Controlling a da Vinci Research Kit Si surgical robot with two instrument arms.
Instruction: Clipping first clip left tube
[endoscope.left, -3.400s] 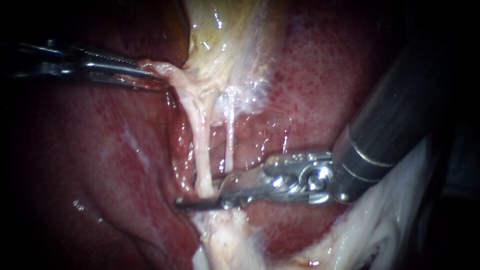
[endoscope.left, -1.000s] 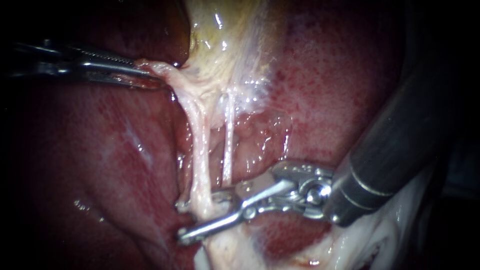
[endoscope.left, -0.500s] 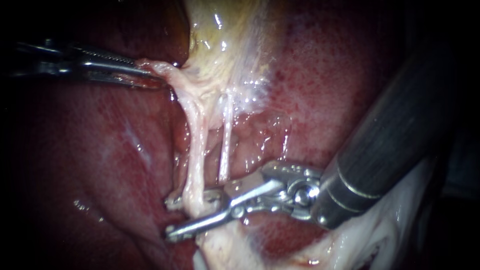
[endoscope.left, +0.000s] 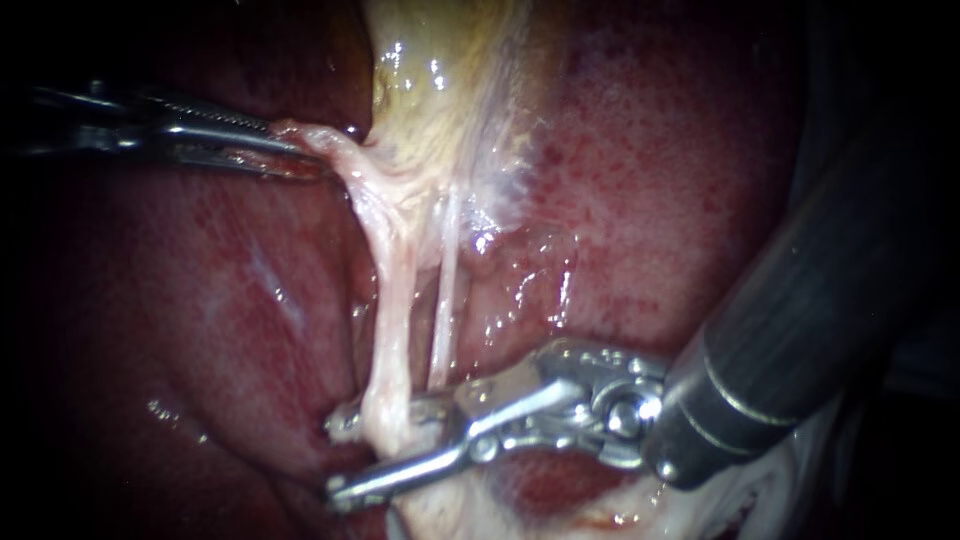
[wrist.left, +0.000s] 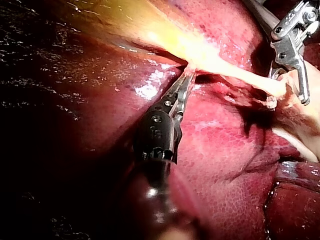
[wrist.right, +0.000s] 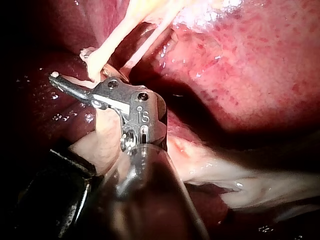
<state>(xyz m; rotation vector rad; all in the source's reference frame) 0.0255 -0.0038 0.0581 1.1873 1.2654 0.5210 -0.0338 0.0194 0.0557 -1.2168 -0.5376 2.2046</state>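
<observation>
Over the last few seconds the right instrument (endoscope.left: 336, 458) has spread its jaws, which lay nearly together under the tubes, and pushed them across the left tube (endoscope.left: 392, 330). In the last half second it has moved a little lower.

The jaws now stand moderately open, one behind the tube and one in front, and a clear gap shows between them. They straddle the tube low down but do not yet squeeze it. The thinner right tube (endoscope.left: 445, 300) runs just beside, ending near the upper jaw's base.

The left instrument (endoscope.left: 305, 150) has its jaws closed on a pale fold of tissue (endoscope.left: 330, 150) at the gallbladder's (endoscope.left: 440, 90) lower end and pulls it sideways. That pull draws the left tube straight over the liver (endoscope.left: 680, 200).

The tube looks soft, wet and slippery, and thin enough to tear under rough handling. The best place to close is probably this lower stretch, square across it. Its whole width should lie inside the jaws, with the right tube kept out.
</observation>
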